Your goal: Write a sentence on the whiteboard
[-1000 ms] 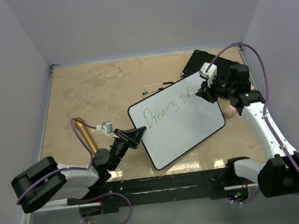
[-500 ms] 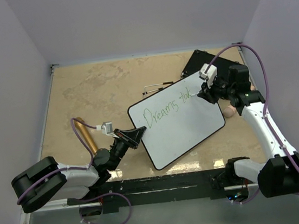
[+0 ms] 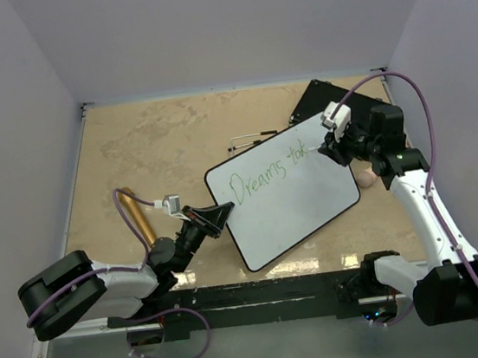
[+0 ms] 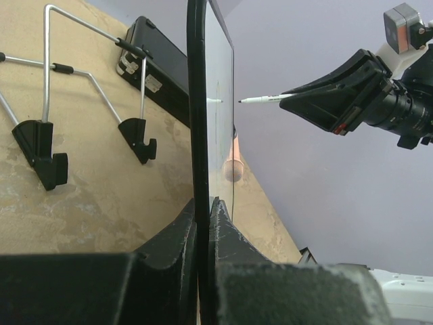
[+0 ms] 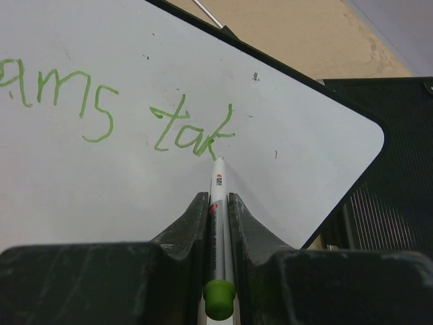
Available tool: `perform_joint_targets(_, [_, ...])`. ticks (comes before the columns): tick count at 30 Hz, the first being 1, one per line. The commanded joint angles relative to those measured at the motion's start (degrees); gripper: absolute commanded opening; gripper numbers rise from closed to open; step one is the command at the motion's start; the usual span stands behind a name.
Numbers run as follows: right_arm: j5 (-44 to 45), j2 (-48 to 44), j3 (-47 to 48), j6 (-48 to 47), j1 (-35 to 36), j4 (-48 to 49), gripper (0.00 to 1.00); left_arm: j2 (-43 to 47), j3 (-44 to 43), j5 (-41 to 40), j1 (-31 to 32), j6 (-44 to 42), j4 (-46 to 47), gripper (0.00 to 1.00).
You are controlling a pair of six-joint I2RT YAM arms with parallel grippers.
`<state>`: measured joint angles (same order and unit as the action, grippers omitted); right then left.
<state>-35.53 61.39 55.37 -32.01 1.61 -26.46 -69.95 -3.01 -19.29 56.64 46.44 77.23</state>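
The whiteboard [image 3: 290, 203] stands tilted on the tabletop [image 3: 148, 146] between the arms: the left hand [image 3: 218, 218] is clamped on its left edge, while the right hand [image 3: 329, 146], at its upper right corner, grips a marker [image 5: 218, 193] whose tip is just off the board, beside the green "tak"

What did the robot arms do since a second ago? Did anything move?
The right arm swung its wrist and elbow a little to the right, while the right gripper kept the pen at the end of "tak". Nothing was grabbed or let go. The left gripper still pinches the whiteboard by its edge, and the board and the green words stayed put.
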Motion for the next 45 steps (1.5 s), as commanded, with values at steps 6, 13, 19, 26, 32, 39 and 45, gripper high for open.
perform_joint_targets(6, [-1.3, 1.8, 0.7, 1.07, -0.29, 3.52, 0.0, -0.54, 2.92, 2.94, -0.04, -8.47, 3.36, 0.0])
perform_joint_targets(13, [-0.6, 2.77, 0.35, 1.51, -0.29, 5.01, 0.0, -0.97, 2.92, 3.03, -0.04, -8.38, 3.63, 0.0])
perform_joint_targets(19, [2.92, 3.57, 0.26, 2.39, -0.38, 6.42, 0.0, -0.89, 2.92, 3.2, -0.04, -8.47, 3.71, 0.0])
perform_joint_targets(26, [4.33, 3.74, 0.61, 3.36, -0.38, 7.82, 0.0, -0.89, 4.24, 3.29, -0.22, -8.29, 3.89, 0.0])
perform_joint_targets(32, [1.35, 3.57, 0.88, 3.1, -0.38, 8.35, 0.0, -1.24, 4.15, 3.47, -0.22, -8.29, 3.98, 0.0])
perform_joint_targets(39, [-0.5, 3.65, 0.44, 2.66, -0.46, 8.53, 0.0, -1.5, 4.06, 3.56, -0.39, -8.2, 4.33, 0.0])
perform_joint_targets(45, [-2.44, 4.79, 1.05, 0.82, -0.38, 5.99, 0.0, -1.59, 3.97, 3.64, -0.39, -8.2, 4.33, 0.0])
